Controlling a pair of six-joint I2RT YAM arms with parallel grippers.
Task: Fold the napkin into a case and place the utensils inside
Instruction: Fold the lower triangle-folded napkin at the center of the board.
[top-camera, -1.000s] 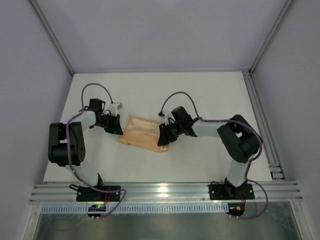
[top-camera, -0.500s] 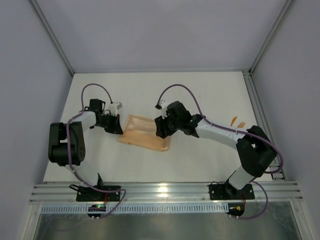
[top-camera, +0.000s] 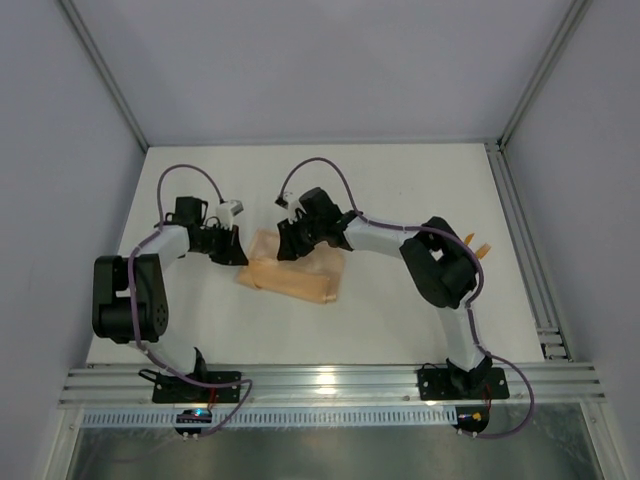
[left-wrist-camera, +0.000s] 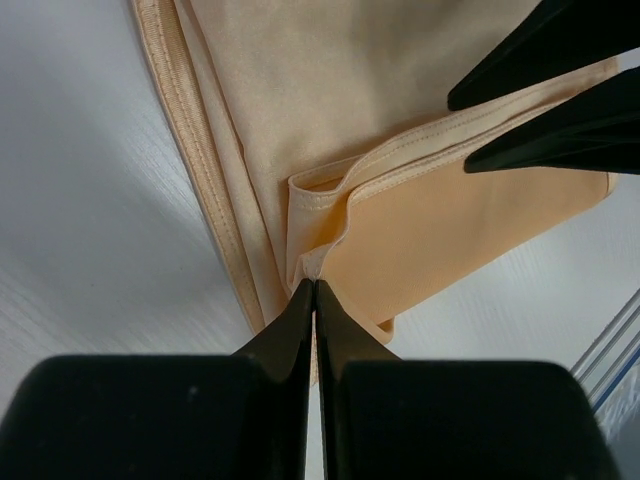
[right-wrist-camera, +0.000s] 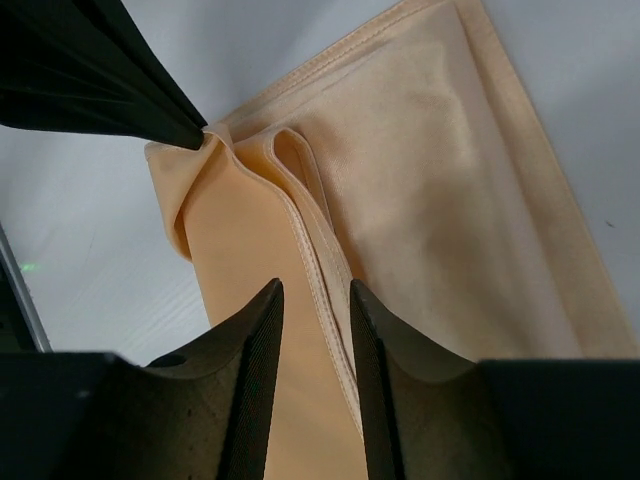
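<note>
Napkin (right-wrist-camera: 430, 200) hem between parted right claw (right-wrist-camera: 315, 300)

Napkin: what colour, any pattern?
The napkin is plain peach-orange with a slight sheen and no print. It shows best in the right wrist view.

**What the views leave unseen**

In the top view the utensils (top-camera: 483, 248) are only two small orange slivers beside the right arm (top-camera: 440, 270) and partly behind it. Which piece is the fork cannot be told. The left gripper (top-camera: 232, 252) and the right gripper (top-camera: 288, 240) cover the left end and the far edge of the napkin (top-camera: 300, 278). In the left wrist view the cloth is cut off by the top edge, and the right gripper's fingers (left-wrist-camera: 570, 35) by the right edge. In the right wrist view the cloth runs out at the bottom and right edges.
</note>
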